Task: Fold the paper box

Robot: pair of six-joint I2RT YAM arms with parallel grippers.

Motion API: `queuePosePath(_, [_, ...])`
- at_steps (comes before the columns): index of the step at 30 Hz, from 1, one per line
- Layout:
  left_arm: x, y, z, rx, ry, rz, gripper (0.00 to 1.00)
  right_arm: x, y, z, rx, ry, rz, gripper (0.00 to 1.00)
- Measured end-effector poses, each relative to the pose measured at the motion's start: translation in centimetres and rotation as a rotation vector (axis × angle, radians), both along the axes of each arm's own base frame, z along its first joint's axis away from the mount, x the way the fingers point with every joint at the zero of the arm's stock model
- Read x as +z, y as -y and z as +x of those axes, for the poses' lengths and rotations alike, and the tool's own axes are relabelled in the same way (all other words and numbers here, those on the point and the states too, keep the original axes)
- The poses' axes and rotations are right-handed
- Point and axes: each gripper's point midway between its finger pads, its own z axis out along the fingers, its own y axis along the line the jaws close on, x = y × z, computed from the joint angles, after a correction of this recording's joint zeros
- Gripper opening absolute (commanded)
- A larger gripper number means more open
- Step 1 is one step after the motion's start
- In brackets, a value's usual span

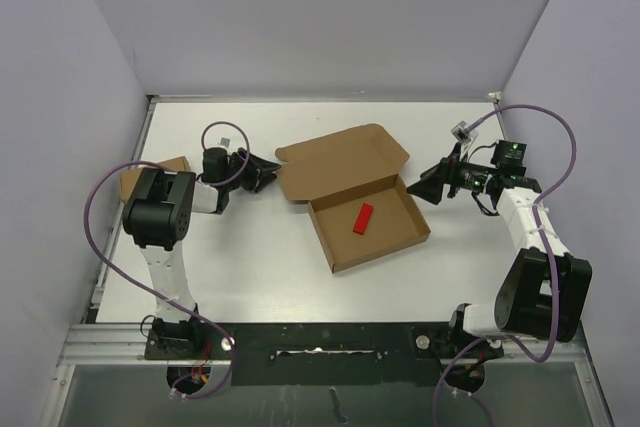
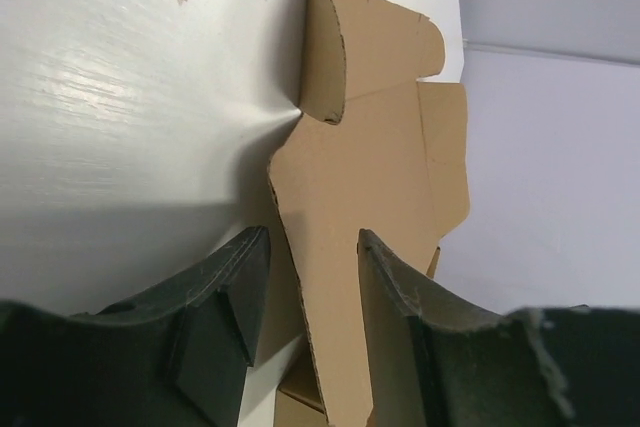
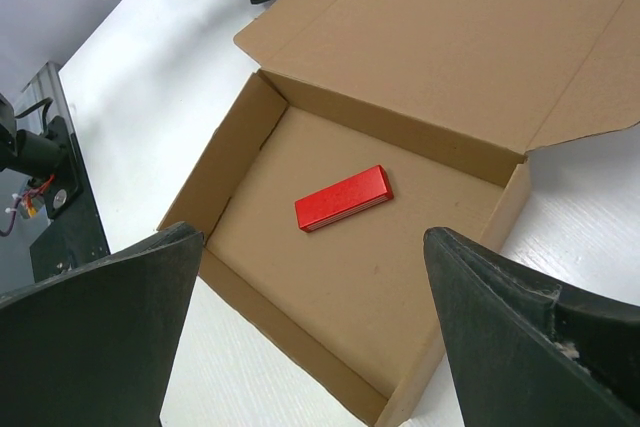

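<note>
— Surface and room, please.
— White table (image 1: 250, 267), faintly glossy. Pale lilac-grey walls (image 1: 300, 17) close it in on three sides.
— Where is the paper box (image 1: 345, 162)?
— Mid-table, between the two arms, lying open. Its lid is spread flat toward the far side. The shallow tray sits nearer, turned at an angle to the table edge.
— Anything in it?
— One small red block (image 1: 363, 218), lying flat on the tray floor, apart from every wall.
— Other containers?
— A smaller brown box (image 1: 133, 179) at the left edge, partly hidden behind the left arm.
— The grippers?
— The left gripper (image 1: 272, 172) has its fingers spread, just beside the lid's left flap. Its wrist camera shows the flap's edge between the two fingers, and I cannot tell whether either one touches it. The right gripper (image 1: 415, 189) is spread wide, just beside the tray's far right corner.
— Writing?
— A white tag (image 1: 460, 132) by the right wrist, too small to read.
</note>
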Motion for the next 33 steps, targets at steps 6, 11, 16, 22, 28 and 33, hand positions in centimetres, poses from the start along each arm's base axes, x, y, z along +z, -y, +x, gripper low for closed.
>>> queuePosePath(6, [-1.3,0.0,0.2,0.002,-0.043,0.012,0.31,0.0,0.0,0.0,-0.001,0.0,0.0,0.98])
queuePosePath(11, [-1.3,0.0,0.7,-0.003,-0.044,0.017,0.16,0.0,0.2,0.1,-0.006,0.001,-0.001,0.98])
queuePosePath(16, [-1.0,0.2,1.0,-0.02,-0.019,0.023,0.05,0.0,0.2,0.1,-0.006,0.001,-0.001,0.97])
queuePosePath(22, [-0.2,0.6,1.1,-0.054,0.027,0.021,0.0,0.0,0.2,0.1,-0.005,0.003,-0.003,0.96])
queuePosePath(28, [0.5,0.8,1.1,-0.097,0.105,0.049,0.0,0.0,0.3,0.1,-0.008,0.004,-0.004,0.95])
queuePosePath(33, [1.1,0.5,0.0,-0.132,0.173,0.116,0.0,0.0,0.4,0.2,-0.01,0.025,-0.023,0.95])
